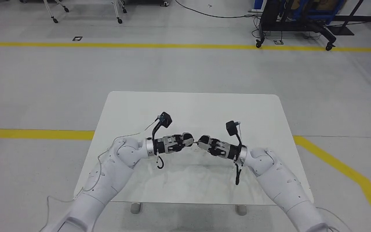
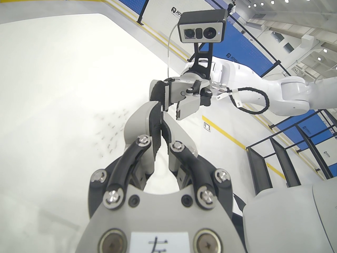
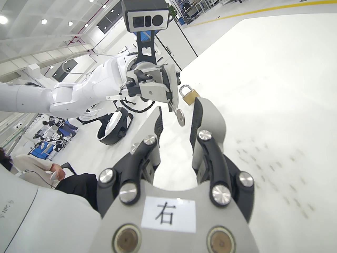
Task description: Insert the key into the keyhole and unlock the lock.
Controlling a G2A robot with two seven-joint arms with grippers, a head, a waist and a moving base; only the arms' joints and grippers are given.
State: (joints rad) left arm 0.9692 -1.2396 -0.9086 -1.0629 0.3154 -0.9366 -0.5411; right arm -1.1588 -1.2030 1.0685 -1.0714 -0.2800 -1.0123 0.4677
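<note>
**Key in left tool, padlock lying free on desk**

Count: 1 key, 1 padlock, 2 tools, 1 desk.

Both arms are meeting over the middle of the desk (image 1: pixel 243 110), about midway between its left and right edges, with the tools pointing at each other tip to tip.

Left tool (image 2: pixel 160 118): its fingers are pressing fully together, with no gap showing between the black pads. It is gripping the single key (image 3: pixel 180 115). One end of the key is sitting between the pads. The other end, a round silver part with a hole, is sticking out past the fingertips and hanging above the desk without touching it.

Right tool (image 3: pixel 178 102): its fingers are standing wide apart and holding nothing. The free end of the key is reaching into the gap between them, and neither finger is touching it.

The single padlock (image 3: pixel 190 97), with a brass body and a silver shackle, is resting on the desk just beyond the two tools, on the left arm's side. It is lying apart from the key and from both tools. The shackle is looking closed. I cannot tell how far it is sitting from the desk edges, nor which way the keyhole is facing.

Grey scuff marks are showing on the desk surface near the tools.
</note>
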